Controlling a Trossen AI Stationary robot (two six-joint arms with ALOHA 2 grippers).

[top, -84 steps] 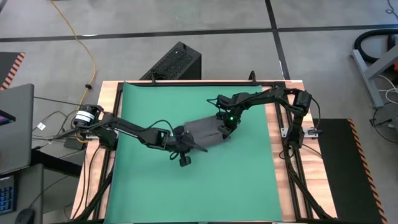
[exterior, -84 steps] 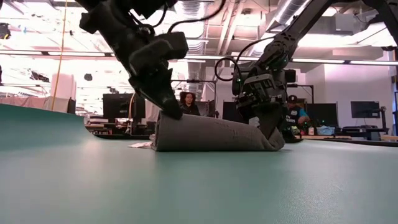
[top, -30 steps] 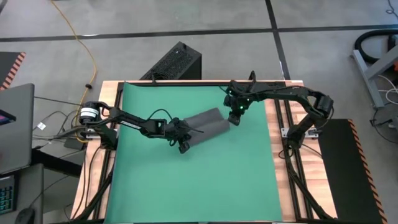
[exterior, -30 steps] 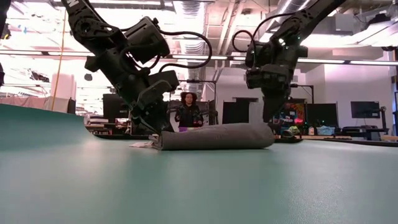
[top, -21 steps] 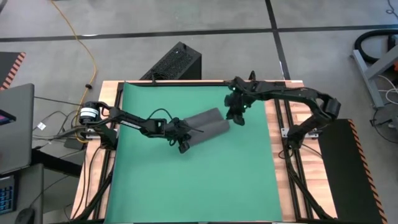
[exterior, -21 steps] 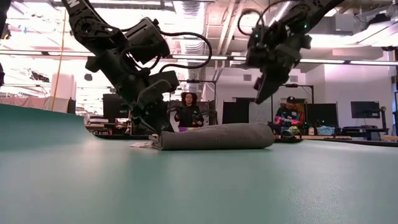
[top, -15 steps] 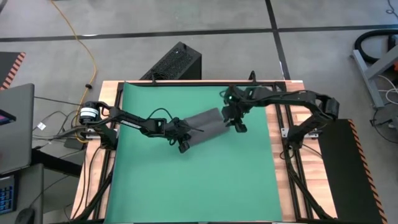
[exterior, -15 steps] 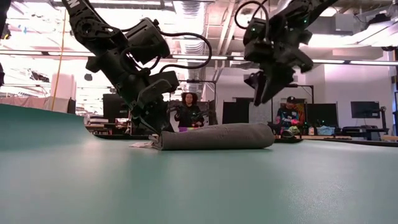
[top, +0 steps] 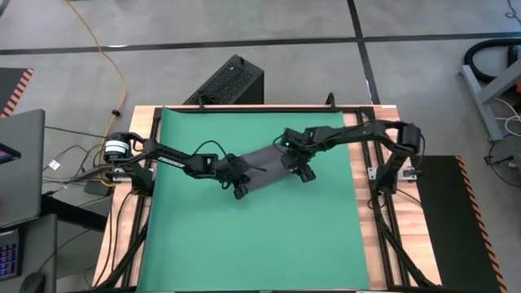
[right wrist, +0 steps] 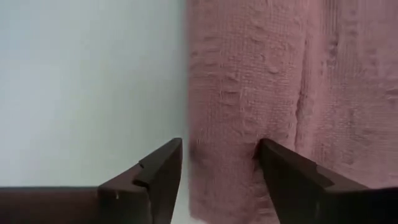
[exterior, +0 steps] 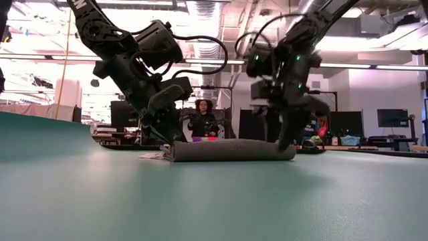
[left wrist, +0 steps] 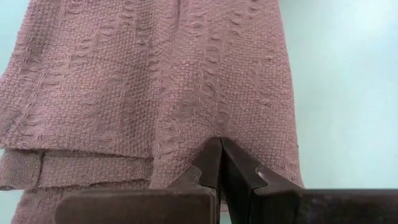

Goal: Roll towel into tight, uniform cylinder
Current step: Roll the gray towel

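Note:
The dark grey towel (top: pixel 262 163) lies as a low, flattened roll slantwise on the green mat (top: pixel 244 244). A small white tag (exterior: pixel 151 155) sticks out at its left end. My left gripper (top: pixel 240 191) is shut at the towel's left end. My right gripper (top: pixel 298 169) stands open over the right end. In the right wrist view one of its fingers (right wrist: pixel 163 177) is over the mat beside the towel's edge, and the other (right wrist: pixel 289 174) is over the cloth, with one long fold (right wrist: pixel 230 112) between them. My left gripper presses its shut fingertips (left wrist: pixel 221 152) on the top of the towel at its left end (left wrist: pixel 186 118), slanting down from the table's left side. The towel lies flat on the mat under them. My right gripper straddles the fold; whether its fingers touch the cloth I cannot tell.
The mat covers most of the wooden table (top: pixel 364 244), with free room toward its near edge. A black box (top: pixel 228 81) stands beyond the far edge and a laptop (top: pixel 16 163) to the left. People (exterior: pixel 204 117) show in the room behind.
My right gripper has shifted slightly over the towel's right end and risen a little. It has rolled about its own axis and has opened. The towel has stayed where it was, and my left gripper has moved down and to the side.

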